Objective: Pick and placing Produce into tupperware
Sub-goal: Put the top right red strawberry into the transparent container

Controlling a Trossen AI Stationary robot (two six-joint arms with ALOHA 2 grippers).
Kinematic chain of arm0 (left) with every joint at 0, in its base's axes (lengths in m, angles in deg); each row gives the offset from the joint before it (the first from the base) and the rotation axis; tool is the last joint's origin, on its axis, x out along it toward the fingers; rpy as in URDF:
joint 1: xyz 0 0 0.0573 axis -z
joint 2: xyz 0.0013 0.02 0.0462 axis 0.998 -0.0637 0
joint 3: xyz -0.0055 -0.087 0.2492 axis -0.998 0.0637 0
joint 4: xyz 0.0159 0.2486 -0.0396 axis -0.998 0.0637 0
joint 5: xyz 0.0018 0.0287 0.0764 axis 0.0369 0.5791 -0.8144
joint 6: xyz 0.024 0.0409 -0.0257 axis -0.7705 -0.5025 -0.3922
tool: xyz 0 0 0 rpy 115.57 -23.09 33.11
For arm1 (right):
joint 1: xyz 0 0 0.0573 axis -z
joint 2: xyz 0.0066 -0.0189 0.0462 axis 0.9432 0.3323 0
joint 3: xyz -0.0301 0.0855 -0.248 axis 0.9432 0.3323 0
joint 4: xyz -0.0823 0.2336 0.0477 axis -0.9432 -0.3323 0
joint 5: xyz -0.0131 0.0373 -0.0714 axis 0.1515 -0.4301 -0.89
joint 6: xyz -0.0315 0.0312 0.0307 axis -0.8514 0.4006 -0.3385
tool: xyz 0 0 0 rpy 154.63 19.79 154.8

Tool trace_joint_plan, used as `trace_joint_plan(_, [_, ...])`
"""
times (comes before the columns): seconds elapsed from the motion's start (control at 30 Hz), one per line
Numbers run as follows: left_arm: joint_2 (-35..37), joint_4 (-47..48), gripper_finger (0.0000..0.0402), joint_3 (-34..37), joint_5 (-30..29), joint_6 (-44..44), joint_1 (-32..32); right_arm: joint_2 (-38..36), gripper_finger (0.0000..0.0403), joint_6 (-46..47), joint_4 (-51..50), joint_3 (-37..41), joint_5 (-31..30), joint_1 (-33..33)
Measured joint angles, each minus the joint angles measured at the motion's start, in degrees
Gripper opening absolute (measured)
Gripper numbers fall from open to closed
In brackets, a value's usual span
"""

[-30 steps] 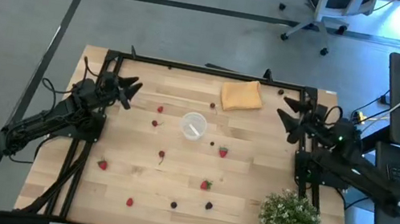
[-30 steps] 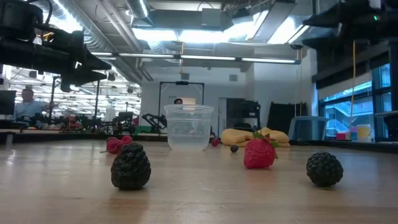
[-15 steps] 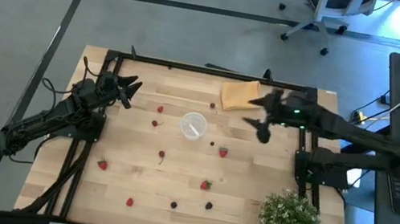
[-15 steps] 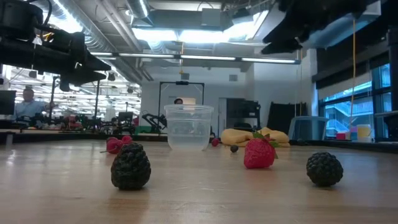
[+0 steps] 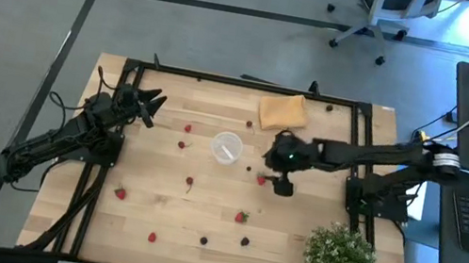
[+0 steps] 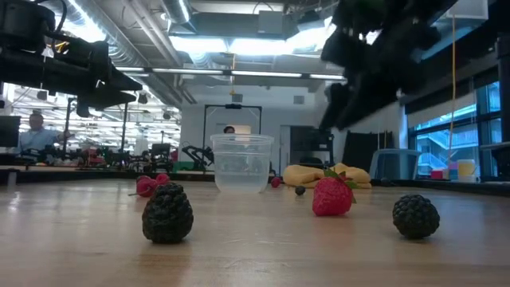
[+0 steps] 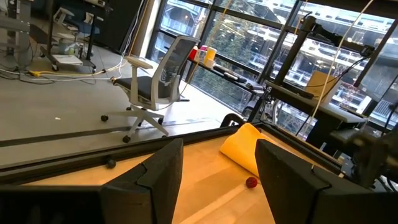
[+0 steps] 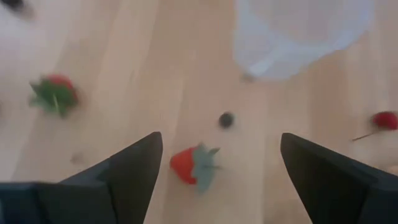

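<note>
High view, right arm (image 5: 280,170) hiding strawberry (image 8: 191,164)

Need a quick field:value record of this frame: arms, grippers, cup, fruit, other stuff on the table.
right gripper: open, out over mid-table, above a red strawberry
left gripper: open, waiting near the table's left edge
tupperware: upright, no fruit visible inside
produce: scattered loose on the wood, red pieces and dark berries
table: wooden
orange cloth: at the far edge
green plant: near right corner

text: none legible | labels: none | brands: none | numbers: none | signs: none
</note>
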Motion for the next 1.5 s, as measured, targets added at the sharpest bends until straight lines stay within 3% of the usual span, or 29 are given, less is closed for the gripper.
trace_joint_plan(0.3, [0.00,0.03,0.0193,0.00,0.02,0.00,0.00,10.09,0.0328,-1.14,2.47,0.00,-0.21,-2.16])
trace_joint_plan(0.77, [-0.01,0.05,0.0193,0.00,0.04,0.02,0.00,16.74,0.0322,-0.68,4.13,-0.31,-0.65,-2.12])
trace_joint_plan(1.27, [0.00,0.05,0.0193,0.00,0.04,0.04,0.00,16.88,0.0169,-0.76,3.52,-0.17,-0.02,-2.19])
trace_joint_plan(1.5, [-0.01,0.05,0.0193,0.00,0.04,0.04,0.00,16.02,0.0155,3.21,3.48,-0.09,-1.34,-2.12])
